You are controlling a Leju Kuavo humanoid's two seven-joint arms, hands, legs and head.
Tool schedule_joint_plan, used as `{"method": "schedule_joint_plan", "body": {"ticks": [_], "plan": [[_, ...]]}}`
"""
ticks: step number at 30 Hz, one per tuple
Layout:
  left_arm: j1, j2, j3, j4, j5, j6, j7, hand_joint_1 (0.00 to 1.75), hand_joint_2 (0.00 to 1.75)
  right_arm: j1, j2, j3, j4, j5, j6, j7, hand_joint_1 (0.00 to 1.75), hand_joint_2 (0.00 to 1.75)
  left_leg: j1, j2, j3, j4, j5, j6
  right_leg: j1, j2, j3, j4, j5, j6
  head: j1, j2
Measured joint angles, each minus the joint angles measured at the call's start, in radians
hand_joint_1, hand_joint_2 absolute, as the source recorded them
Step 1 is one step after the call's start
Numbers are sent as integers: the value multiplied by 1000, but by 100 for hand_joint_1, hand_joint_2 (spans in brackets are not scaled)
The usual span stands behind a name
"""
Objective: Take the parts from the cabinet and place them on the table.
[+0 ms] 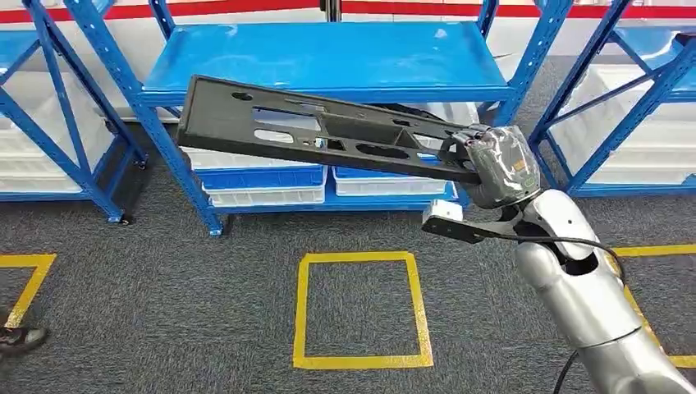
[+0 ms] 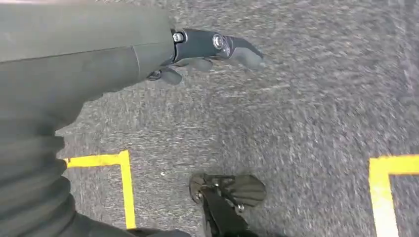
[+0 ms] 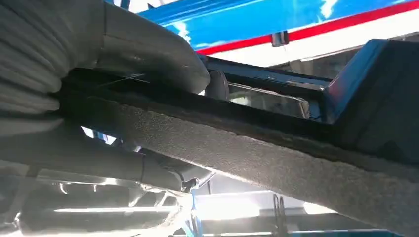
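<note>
Before blue rack [image 1: 328,61]: right robot hand [image 1: 492,164] grips black part [image 1: 312,127], fingers hidden.

Grey carpet [image 1: 205,287] marked with yellow tape squares [image 1: 361,308]; blue metal shelving racks [image 1: 328,57] stand along a white wall with a red stripe [image 1: 246,10].

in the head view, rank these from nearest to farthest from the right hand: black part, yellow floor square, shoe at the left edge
1. black part: held in the right hand, stretching out to its left in front of the blue shelf.
2. yellow floor square: on the carpet, below and left of the hand.
3. shoe: at the far left edge, low in the picture.
</note>
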Motion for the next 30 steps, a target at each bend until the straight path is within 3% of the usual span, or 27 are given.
{"method": "schedule_joint_plan", "body": {"ticks": [1, 2, 3, 4, 5, 6, 7, 8, 9, 10, 11, 13, 14, 16, 17, 18, 19, 20, 21, 22, 23, 24, 25, 26, 27, 29, 30], "plan": [[-2, 1, 0, 0, 0, 0, 0, 0, 175, -2, 0, 0, 2, 0, 0, 0, 175, 175, 0, 1, -16, 1, 10, 11, 0, 1, -20, 50, -56, -13, 7, 0], [-2, 2, 0, 0, 0, 0, 0, 0, 175, -2, 0, 0, 2, 0, 0, 0, 175, 175, -3, 2, -31, 1, 22, 12, 0, 1, -39, 128, -115, -21, 8, 0], [-2, 2, 0, 0, 0, 0, 0, 0, 175, -1, 0, 0, 5, 0, 0, 0, 175, 175, -5, 3, -49, 2, 35, 14, 0, 1, -60, 213, -158, -22, 7, 0], [-2, 2, 0, 0, 0, 0, 0, 0, 175, 0, 0, 0, 7, 0, 0, 0, 175, 175, -6, 4, -66, 3, 48, 14, 0, 1, -71, 278, -174, -16, 8, 0], [-2, 1, 0, 0, 0, 0, 1, 0, 175, 0, 0, 0, 9, 0, 0, 0, 175, 175, -7, 5, -81, 3, 60, 12, -1, 1, -67, 311, -164, -5, 7, 0], [-2, 1, 0, 0, 0, 0, 1, 0, 175, -1, 0, 0, 11, 0, 0, 0, 175, 175, -7, 6, -100, 5, 73, 10, 0, 1, -44, 306, -132, 11, 8, 0], [-2, 0, 0, 0, 0, 0, 0, 0, 175, -4, 0, 0, 14, 0, 0, 0, 175, 175, -7, 6, -116, 7, 84, 7, -1, 1, -2, 261, -97, 25, 8, 0], [-2, 0, 0, 0, 2, 0, 1, 0, 175, -9, 2, 0, 16, 0, 1, 0, 175, 175, -6, 6, -131, 11, 94, 2, -2, 1, 58, 182, -75, 31, 8, 0], [-3, 0, 0, 0, 2, 0, 0, 0, 175, -15, 4, 0, 18, 0, 1, 0, 175, 175, -9, 6, -142, 18, 103, -4, -6, 1, 127, 85, -85, 27, 8, 0], [-4, 1, 0, 0, 3, 0, 0, 0, 175, -24, 6, -1, 19, 0, 2, 0, 175, 175, -16, 6, -156, 23, 110, -9, 6, 2, 193, -7, -123, 18, 10, 0], [-3, 2, 0, 0, 4, 0, 0, 0, 175, -28, 8, -4, 21, 0, 3, 0, 175, 175, -18, 8, -159, 23, 123, -12, 9, 6, 194, -38, -136, 5, 6, 0], [0, 4, 0, 0, 5, 4, 0, 0, 175, -31, 12, -5, 31, -1, 8, 0, 175, 175, -20, 4, -173, 21, 147, -14, 6, 4, 173, -21, -122, 4, 3, 0], [4, 5, 0, 0, 5, 6, 0, 0, 175, -31, 14, -5, 34, -1, 10, 0, 175, 175, -19, 4, -182, 21, 151, -17, -5, 2, 157, -19, -116, -3, 3, 0], [10, 6, 0, 1, 5, 7, -3, 0, 175, -38, 20, -6, 40, 1, 14, 3, 175, 175, -9, 2, -211, 89, 54, -35, -9, 0, 141, -12, -99, -28, -3, 0], [10, 6, 0, 1, 5, 7, -3, 0, 175, -40, 20, -8, 42, 4, 15, 3, 175, 175, -5, 1, -232, 173, -11, -42, -6, -1, 132, -10, -95, -34, -7, 0], [10, 6, 0, 1, 4, 7, -3, 0, 175, -42, 20, -8, 44, 4, 15, 3, 175, 175, -3, 2, -251, 252, -55, -46, -4, -3, 123, -7, -91, -39, -5, 0], [10, 6, 0, 1, 2, 7, -3, 0, 175, -43, 20, -8, 46, 4, 15, 3, 175, 175, -3, 2, -264, 318, -81, -47, -1, -3, 113, -2, -85, -41, -6, 0], [10, 6, 0, 1, 2, 8, -3, 0, 175, -43, 20, -8, 47, 4, 15, 3, 175, 175, -3, 2, -263, 354, -81, -46, 0, -3, 102, 1, -79, -42, -6, 0], [10, 6, 0, 1, -1, 8, -3, 0, 175, -42, 19, -9, 48, 4, 15, 3, 175, 175, -3, 1, -244, 350, -57, -42, 3, -2, 91, 4, -73, -42, -6, 0], [10, 6, 0, 1, -6, 8, -3, 0, 175, -42, 19, -12, 48, 4, 15, 3, 175, 175, -4, 1, -210, 312, -25, -37, 5, -1, 81, 6, -68, -40, -7, 0], [9, 6, 0, 1, -8, 8, -3, 0, 175, -42, 17, -16, 48, 4, 15, 4, 175, 175, -5, -2, -152, 236, 7, -27, 8, 2, 73, 7, -63, -39, -6, 0], [9, 6, 0, 0, -9, 8, -2, 0, 175, -42, 16, -19, 47, 4, 15, 5, 175, 175, -7, -9, -90, 152, 19, -14, 9, 2, 70, 7, -59, -39, -6, 0], [7, 8, 0, 0, -10, 8, -2, 0, 175, -43, 14, -21, 47, 4, 14, 6, 175, 175, -9, -13, -52, 99, -12, -4, 13, 2, 63, 6, -55, -33, -6, 0], [6, 8, 0, 0, -13, 8, -2, 0, 175, -46, 8, -25, 47, 4, 14, 8, 175, 175, -13, -14, -41, 64, -14, -4, 13, 0, 62, 9, -51, -27, 0, 0], [6, 8, 0, 0, -14, 8, -1, 0, 175, -45, 8, -26, 47, 3, 12, 10, 175, 175, -21, -14, -48, 67, -8, -2, 7, 0, 58, 7, -40, -11, -2, 0], [6, 8, 0, 0, -15, 8, 2, 0, 175, -34, 6, -26, 47, 4, 12, 13, 175, 175, -27, -14, -53, 64, 12, 6, 0, 0, 56, -1, -30, 5, -3, 0], [6, 5, 0, 0, -16, 8, 4, 0, 175, -25, 4, -28, 47, 4, 12, 15, 175, 175, -11, -9, -41, 29, 24, 12, 7, 1, 44, 13, -50, 5, -1, 0]]}}
